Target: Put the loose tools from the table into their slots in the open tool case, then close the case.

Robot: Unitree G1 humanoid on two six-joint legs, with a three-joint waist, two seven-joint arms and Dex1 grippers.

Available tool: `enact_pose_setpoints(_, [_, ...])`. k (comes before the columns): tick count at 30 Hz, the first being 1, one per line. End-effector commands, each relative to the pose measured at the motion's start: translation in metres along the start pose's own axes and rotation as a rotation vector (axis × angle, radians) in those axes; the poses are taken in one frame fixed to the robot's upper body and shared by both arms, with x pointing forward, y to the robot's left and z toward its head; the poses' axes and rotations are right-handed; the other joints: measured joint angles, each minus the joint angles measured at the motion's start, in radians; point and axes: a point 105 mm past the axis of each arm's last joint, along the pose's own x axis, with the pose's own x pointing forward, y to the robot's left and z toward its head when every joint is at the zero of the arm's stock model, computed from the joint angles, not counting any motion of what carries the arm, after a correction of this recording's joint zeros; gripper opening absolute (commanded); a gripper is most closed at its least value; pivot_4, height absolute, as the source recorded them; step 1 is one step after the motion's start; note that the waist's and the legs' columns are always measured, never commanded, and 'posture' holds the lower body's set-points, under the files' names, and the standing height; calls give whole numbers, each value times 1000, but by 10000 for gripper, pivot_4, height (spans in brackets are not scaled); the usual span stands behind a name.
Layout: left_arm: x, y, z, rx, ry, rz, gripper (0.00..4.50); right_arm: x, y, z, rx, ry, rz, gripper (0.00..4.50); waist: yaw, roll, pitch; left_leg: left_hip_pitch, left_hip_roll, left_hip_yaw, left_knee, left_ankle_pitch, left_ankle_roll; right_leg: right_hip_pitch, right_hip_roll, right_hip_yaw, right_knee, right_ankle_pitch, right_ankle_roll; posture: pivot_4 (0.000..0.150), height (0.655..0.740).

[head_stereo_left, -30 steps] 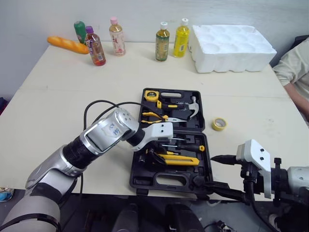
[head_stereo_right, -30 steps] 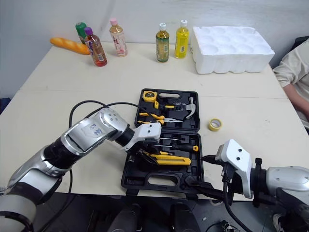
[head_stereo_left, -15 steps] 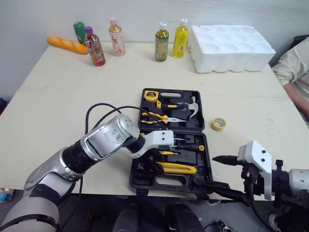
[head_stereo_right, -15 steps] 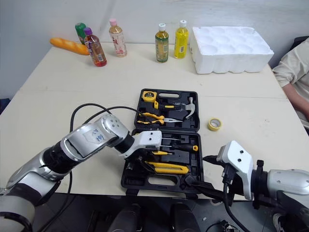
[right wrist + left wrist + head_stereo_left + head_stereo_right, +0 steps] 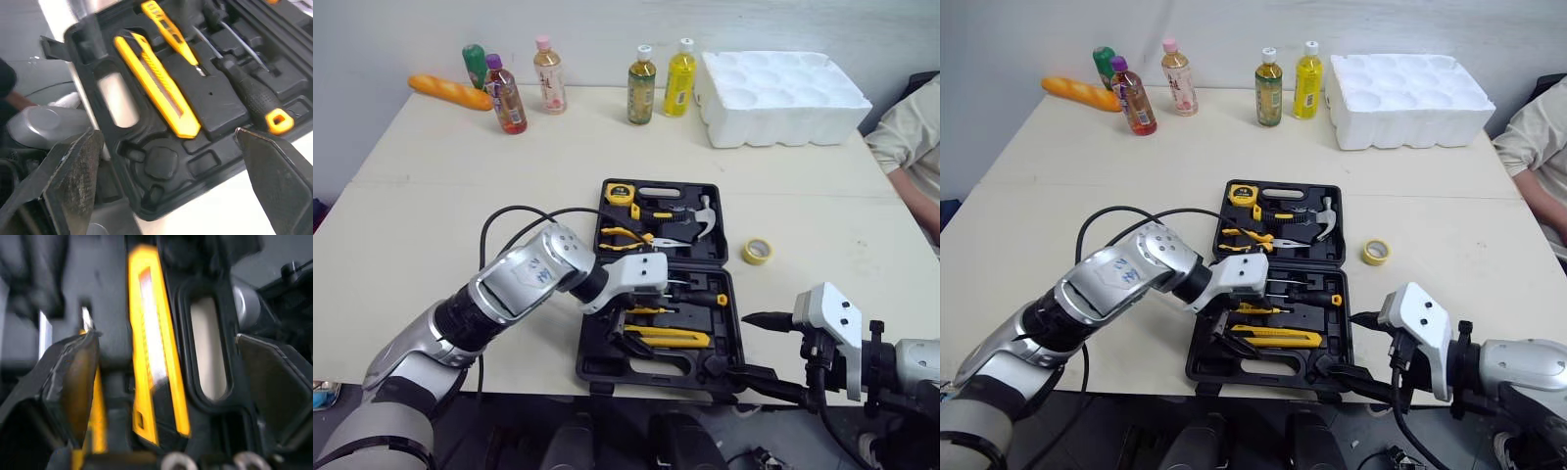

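From where I stand, the open tool case (image 5: 597, 370) lies flat in the middle of the desk (image 5: 440, 215). The left pincer (image 5: 164, 340) hangs low over the case's near half, its fingers spread with nothing between them but the yellow utility knife (image 5: 674, 338) lying below. The knife sits lengthwise in the tray just beside the carry handle's cut-out. I would guess this is the seating of that knife. It looks bedded, though I cannot tell whether it is clipped fully down.

To do this well, the left arm should press the knife flat along its whole length. It should then rise straight up so a finger does not drag the knife out or snag the thin screwdrivers just beyond it.

The right pincer (image 5: 167, 133) waits at the case's near right corner, also spread wide and holding nothing. A roll of yellow tape (image 5: 749, 255) lies loose on the desk just off the case's right side (the only stray tool I can spot). The right arm seems the nearer one for it. The round recess in the near right corner of the tray may be its slot. The lid should stay open until then.
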Motion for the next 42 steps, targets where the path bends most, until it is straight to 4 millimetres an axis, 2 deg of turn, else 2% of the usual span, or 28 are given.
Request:
enact_pose_setpoints(1, [-13,8,-2,13,-188,64,44768,-4,3,9,-32,-27,9,45000,1,0,0,0,0,0,1,0,0,0,0,0,0,0,0,1500,7400])
enact_pose_setpoints(5, [-19,1,-8,-53,-341,42,44768,-5,2,8,-30,-21,5,45000,1,0,0,1,0,0,1,0,0,1,0,0,1,0,0,1500,7400])
enact_pose_setpoints(11, [-13,-6,-18,-43,-361,5,44768,-5,1,8,-26,-20,7,45000,12,0,0,0,0,0,2,-1,0,1,-1,0,0,0,0,1500,7400])
enact_pose_setpoints(15, [-8,-9,-23,-9,-365,14,32096,-4,0,7,-27,-16,7,45000,12,0,0,1,0,0,2,-1,1,1,-1,0,0,0,0,1500,7400])
enact_pose_setpoints(18, [-4,-8,-33,-20,-324,24,18926,-3,-2,8,-32,-17,4,45000,11,0,0,1,0,0,2,-2,3,1,0,0,1,0,0,1500,7400])
enact_pose_setpoints(22, [-1,-10,-36,-33,-307,12,791,-3,-3,8,-34,-16,1,45000,12,0,0,1,0,0,2,-3,4,1,0,0,1,0,0,1500,7400])
enact_pose_setpoints(33, [6,-13,-52,-35,-201,-16,342,-2,-3,8,-34,-13,-1,45000,13,0,0,1,0,0,2,-3,5,1,0,0,1,0,0,1500,7400])
enact_pose_setpoints(42, [17,-15,-88,-36,29,-20,342,-1,-3,9,-33,-16,-2,45000,15,1,-1,2,0,0,2,-3,5,2,0,0,1,0,0,1500,7400])
